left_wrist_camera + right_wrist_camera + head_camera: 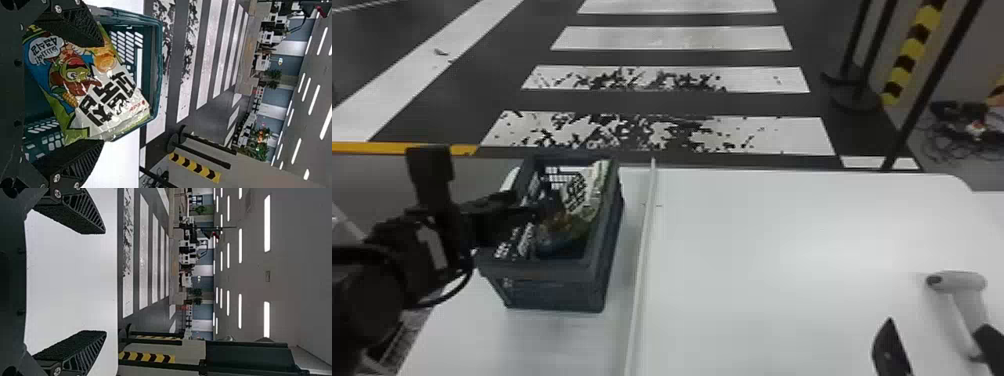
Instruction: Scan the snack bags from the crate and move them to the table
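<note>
Left claw (526, 203), fingers spread, snack bag (92, 92) beyond

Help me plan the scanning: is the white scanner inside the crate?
No, the white scanner is over the right part of the table, well away from the crate on the left.

Head cam sat high on the robot's side of the tabletop (757, 250), aimed forward and down: crate (552, 295) at 8 o'clock, crosswalk (677, 39) at 12, striped post (911, 50) at 2. Left wrist cam was close in on the crate, facing past it to the crosswalk. Right wrist cam faced out over the tabletop. Crosswalk and post were common to all; head/left wrist shared the crate.
</note>
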Tool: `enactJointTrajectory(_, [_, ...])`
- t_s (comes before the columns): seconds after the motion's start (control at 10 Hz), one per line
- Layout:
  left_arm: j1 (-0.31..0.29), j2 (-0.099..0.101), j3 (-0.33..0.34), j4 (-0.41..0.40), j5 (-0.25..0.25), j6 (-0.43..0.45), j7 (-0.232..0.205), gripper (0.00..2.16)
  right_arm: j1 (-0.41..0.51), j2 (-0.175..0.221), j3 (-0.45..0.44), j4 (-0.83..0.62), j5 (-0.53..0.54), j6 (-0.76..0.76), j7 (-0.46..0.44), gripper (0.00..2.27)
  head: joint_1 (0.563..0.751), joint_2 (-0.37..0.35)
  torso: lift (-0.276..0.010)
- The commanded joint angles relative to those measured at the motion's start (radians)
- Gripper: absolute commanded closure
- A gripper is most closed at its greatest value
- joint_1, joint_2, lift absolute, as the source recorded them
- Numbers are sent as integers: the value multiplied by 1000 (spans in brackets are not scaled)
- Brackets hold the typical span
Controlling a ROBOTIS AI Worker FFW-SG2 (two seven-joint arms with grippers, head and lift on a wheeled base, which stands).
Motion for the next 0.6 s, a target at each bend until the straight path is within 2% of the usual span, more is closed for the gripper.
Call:
enactJointTrajectory(0.0, [-50,-1,-23,51,-2,13,-7,137,0,-4,-3,5,-2,-1,0,83,695,78,-95])
enactJointTrajectory(0.1, [-82,-6,-41,85,0,22,-13,137,0,-5,-4,5,-2,-4,0,83,695,74,-95])
enactJointTrajectory(0.2, [-105,-23,-55,105,-7,37,-16,140,0,-8,-7,5,-3,-4,0,83,695,69,-95])
enactJointTrajectory(0.4, [-165,-32,-92,173,-8,59,-27,140,0,-11,-15,8,-6,-4,0,83,695,40,-95])
enactJointTrajectory(0.5, [-182,-43,-98,199,-19,62,-28,137,0,-13,-18,11,-9,-7,0,83,695,27,-95])
